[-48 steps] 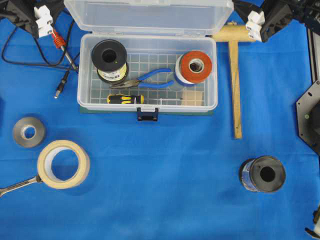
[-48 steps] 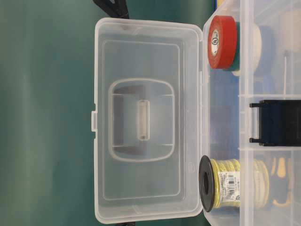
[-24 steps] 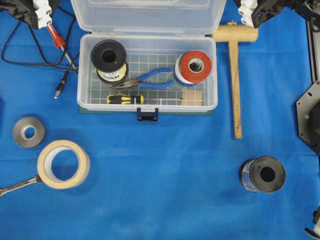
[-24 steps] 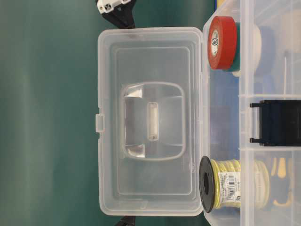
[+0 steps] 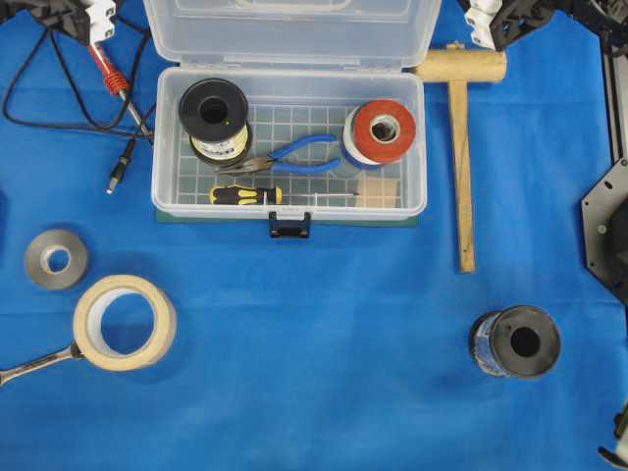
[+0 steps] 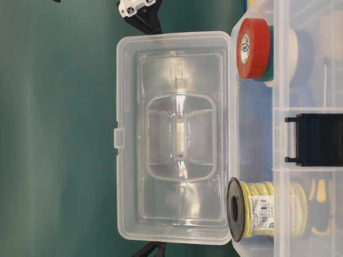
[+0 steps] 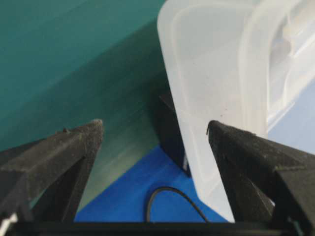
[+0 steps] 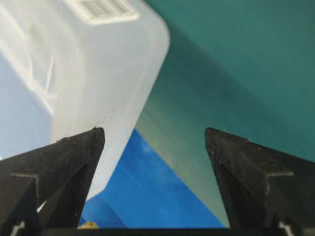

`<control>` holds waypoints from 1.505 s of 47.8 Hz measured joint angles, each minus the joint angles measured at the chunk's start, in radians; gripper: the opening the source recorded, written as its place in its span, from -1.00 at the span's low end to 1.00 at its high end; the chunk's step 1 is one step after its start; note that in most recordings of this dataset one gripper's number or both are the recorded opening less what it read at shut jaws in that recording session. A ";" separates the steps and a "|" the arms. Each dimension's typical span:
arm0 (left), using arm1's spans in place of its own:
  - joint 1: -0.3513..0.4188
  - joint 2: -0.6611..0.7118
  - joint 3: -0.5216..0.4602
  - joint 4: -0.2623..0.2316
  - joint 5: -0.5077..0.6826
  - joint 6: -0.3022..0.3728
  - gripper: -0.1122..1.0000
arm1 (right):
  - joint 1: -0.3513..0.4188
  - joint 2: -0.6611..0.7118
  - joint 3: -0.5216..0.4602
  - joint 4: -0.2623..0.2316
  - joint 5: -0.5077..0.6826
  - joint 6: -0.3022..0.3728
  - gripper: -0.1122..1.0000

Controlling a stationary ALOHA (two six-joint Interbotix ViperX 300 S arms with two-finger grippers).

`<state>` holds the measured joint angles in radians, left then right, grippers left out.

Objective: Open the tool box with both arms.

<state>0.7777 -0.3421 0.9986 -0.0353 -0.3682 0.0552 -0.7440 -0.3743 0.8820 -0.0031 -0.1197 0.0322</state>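
Left claw [image 7: 155, 130], far left at the top edge of the overhead view: spread wide, holding nothing. In its wrist view, 2 black fingers [image 7: 59, 152] well apart, the right-hand one just beside the corner of the clear lid [image 7: 216, 88], contact impossible to tell. Below between them, blue desk [image 7: 133, 196] and a thin black cable [image 7: 167, 194].

Near that claw on the desk: red-handled soldering iron with a black cable [image 5: 110, 71]. Lower left: grey tape roll [image 5: 56, 258], larger cream masking tape roll [image 5: 125, 321], and a wrench end [image 5: 34, 365] touching it.

Centre: tool box [image 5: 289, 201] standing open on the blue desk [image 5: 314, 392], lid swung up and back toward the far edge, dark latch [image 5: 289, 225] hanging at the front, green base showing beneath. Inside, left to right: black spool of yellow wire [image 5: 214, 116], yellow-and-black screwdriver [image 5: 247, 194], blue-handled pliers [image 5: 289, 155], red tape roll [image 5: 384, 130], small wooden block [image 5: 379, 189]. In the table-level view, lid [image 6: 174, 139] near upright with its moulded handle recess facing the camera.

Right of the box: wooden mallet [image 5: 459, 147], head just beside the box's far right corner. Lower right: dark spool [image 5: 515, 341] standing alone.

Right claw [image 8: 155, 132], at the top right of the overhead view: also spread wide, gripping nothing, its left finger [image 8: 64, 162] just beside the lid's barcode-labelled corner [image 8: 98, 59].
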 measured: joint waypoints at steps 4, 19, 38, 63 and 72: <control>0.002 0.002 -0.002 0.000 0.002 0.000 0.87 | -0.002 0.000 0.000 0.000 0.000 0.000 0.73; 0.003 0.002 -0.002 -0.002 0.002 0.000 0.87 | -0.009 0.002 0.000 -0.002 0.002 -0.002 0.73; 0.049 -0.071 0.060 0.000 0.021 0.000 0.87 | -0.057 -0.069 0.049 -0.002 0.049 -0.002 0.73; 0.066 -0.236 0.153 0.000 0.037 -0.006 0.87 | -0.086 -0.242 0.130 0.000 0.127 0.009 0.73; -0.035 -0.247 0.158 0.000 0.063 -0.012 0.87 | -0.018 -0.245 0.133 0.011 0.137 0.015 0.73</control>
<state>0.7424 -0.5890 1.1566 -0.0353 -0.3053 0.0430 -0.7624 -0.6197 1.0155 0.0077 0.0169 0.0476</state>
